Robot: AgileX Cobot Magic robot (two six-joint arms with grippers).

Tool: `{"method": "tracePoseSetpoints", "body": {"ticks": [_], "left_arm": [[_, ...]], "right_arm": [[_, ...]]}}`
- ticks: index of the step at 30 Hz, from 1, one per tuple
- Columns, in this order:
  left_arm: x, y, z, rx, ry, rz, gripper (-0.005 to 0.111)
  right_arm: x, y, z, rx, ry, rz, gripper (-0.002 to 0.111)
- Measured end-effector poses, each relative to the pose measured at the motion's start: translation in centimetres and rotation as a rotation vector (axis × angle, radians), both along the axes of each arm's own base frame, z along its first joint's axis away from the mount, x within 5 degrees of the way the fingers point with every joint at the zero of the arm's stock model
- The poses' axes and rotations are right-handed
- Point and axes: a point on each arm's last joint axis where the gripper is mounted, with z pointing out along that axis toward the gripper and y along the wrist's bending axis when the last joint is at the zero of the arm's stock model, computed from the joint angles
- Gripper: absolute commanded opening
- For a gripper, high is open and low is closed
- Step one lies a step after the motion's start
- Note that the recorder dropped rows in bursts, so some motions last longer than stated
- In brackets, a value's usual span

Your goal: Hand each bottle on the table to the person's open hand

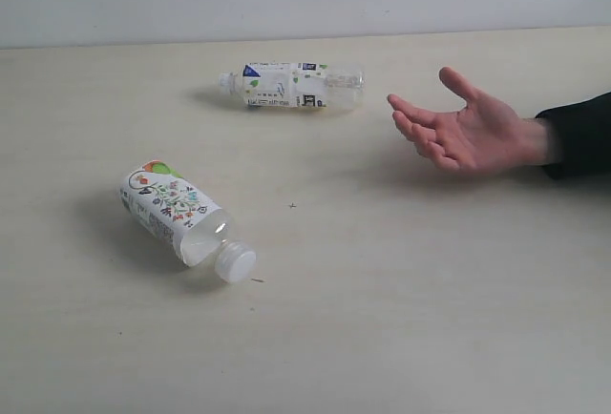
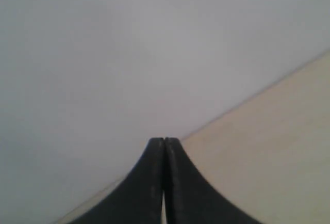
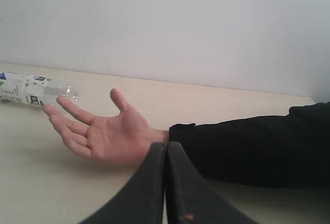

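left gripper [image 2: 164, 141] and right gripper [image 3: 166, 144] both pinched tight, empty. floral bottle [image 1: 175, 212] lies on the table [image 1: 401, 300], well apart from the open hand [image 1: 473, 135]. lime bottle [image 1: 291, 85] lies near it, not touching.

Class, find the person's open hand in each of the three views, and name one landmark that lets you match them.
Exterior view: the person's open hand is at middle right, palm up.
Left wrist view: not in it.
Right wrist view: just beyond the shut right gripper, between it and the bottle.
Shared landmark: the green-labelled bottle lying on its side past the fingertips.
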Motion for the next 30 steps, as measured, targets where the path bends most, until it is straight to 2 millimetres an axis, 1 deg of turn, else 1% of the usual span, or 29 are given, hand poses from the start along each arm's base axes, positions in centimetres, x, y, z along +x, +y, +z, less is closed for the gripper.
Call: {"method": "tracePoseSetpoints", "body": {"ticks": [3,5,6,7,9,11,12,14,16,18,21,23,27,29,30], "left_arm": [[2.8,1.3,-1.5,0.152,0.229,0.106,0.000],[4.4,1.7,-2.9,0.212,0.413,0.128,0.000],[5.0,1.5,-3.5,0.222,0.484,0.112,0.000],[5.5,1.0,-4.3,0.238,0.577,0.072,0.000],[6.1,-0.4,-6.1,0.297,0.781,-0.077,0.000],[6.2,-2.5,-7.7,0.382,0.965,-0.307,0.000],[6.2,-3.8,-8.5,0.416,1.026,-0.429,0.000],[6.3,-6.1,-9.5,0.454,1.061,-0.608,0.000],[6.5,-8.2,-10.0,0.485,1.040,-0.727,0.004],[6.5,-10.4,-10.3,0.532,1.012,-0.815,0.012],[6.2,-12.8,-10.7,0.618,0.992,-0.897,0.035],[6.1,-13.9,-10.8,0.679,0.976,-0.930,0.054],[6.0,-15.6,-11.1,0.734,0.941,-0.983,0.081],[6.2,-16.1,-11.8,0.742,0.945,-0.998,0.085],[6.4,-16.2,-12.6,0.743,0.967,-1.003,0.085]], "right_arm": [[0.0,0.0,0.0,0.000,0.000,0.000,0.000],[0.0,0.0,0.0,0.000,0.000,0.000,0.000],[0.0,0.0,0.0,0.000,0.000,0.000,0.000],[0.0,0.0,0.0,0.000,0.000,0.000,0.000],[0.0,0.0,0.0,0.000,0.000,0.000,0.000],[0.0,0.0,0.0,0.000,0.000,0.000,0.000],[0.0,0.0,0.0,0.000,0.000,0.000,0.000],[0.0,0.0,0.0,0.000,0.000,0.000,0.000],[0.0,0.0,0.0,0.000,0.000,0.000,0.000],[0.0,0.0,0.0,0.000,0.000,0.000,0.000],[0.0,0.0,0.0,0.000,0.000,0.000,0.000],[0.0,0.0,0.0,0.000,0.000,0.000,0.000],[0.0,0.0,0.0,0.000,0.000,0.000,0.000],[0.0,0.0,0.0,0.000,0.000,0.000,0.000],[0.0,0.0,0.0,0.000,0.000,0.000,0.000]]}}
